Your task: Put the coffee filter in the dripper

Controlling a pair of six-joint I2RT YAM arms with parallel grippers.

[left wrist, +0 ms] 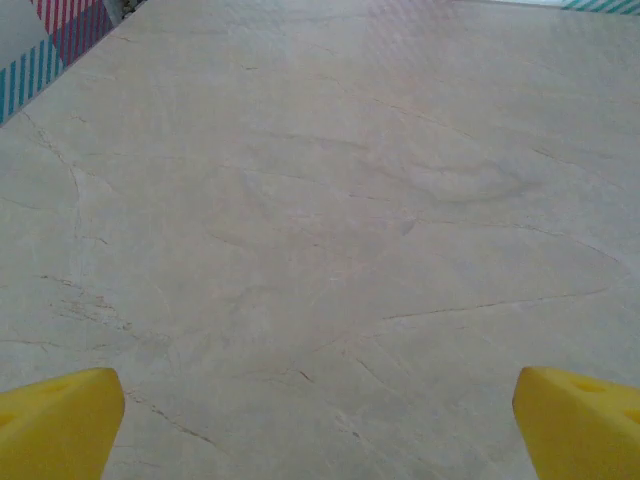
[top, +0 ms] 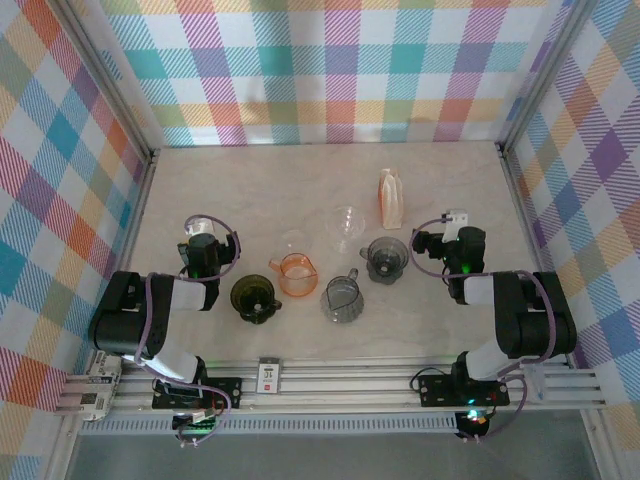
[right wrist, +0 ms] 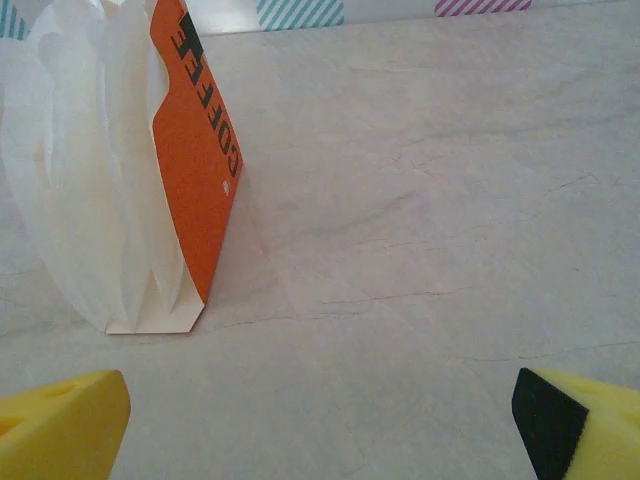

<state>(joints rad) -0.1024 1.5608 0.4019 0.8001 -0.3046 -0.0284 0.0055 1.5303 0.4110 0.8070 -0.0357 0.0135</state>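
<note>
A filter pack (right wrist: 90, 170) stands on edge on the table (top: 250, 190), right of centre and just beyond the grey dripper (top: 385, 260); a clear cup (top: 348, 224) sits to the pack's left. In the right wrist view an orange sleeve (right wrist: 195, 160) marked COFFEE covers the pack's right face; white pleated sheets fan out to its left. From above, the pack's long axis runs away from the arms, toward the back wall; a narrow end of the pack faces the right arm.

Your right fingers (right wrist: 60, 425) are spread wide and empty, near the pack but apart from it; your left fingers (left wrist: 60, 425) are also spread and empty, over bare table at the left, well apart from it.

Expect a filter to be very light, thin and floppy; it likely creases or tears under a hard pinch, and sheets may cling together. The outermost white sheet's free edge looks the best place to pinch, so one sheet peels off without tipping the pack.
</note>
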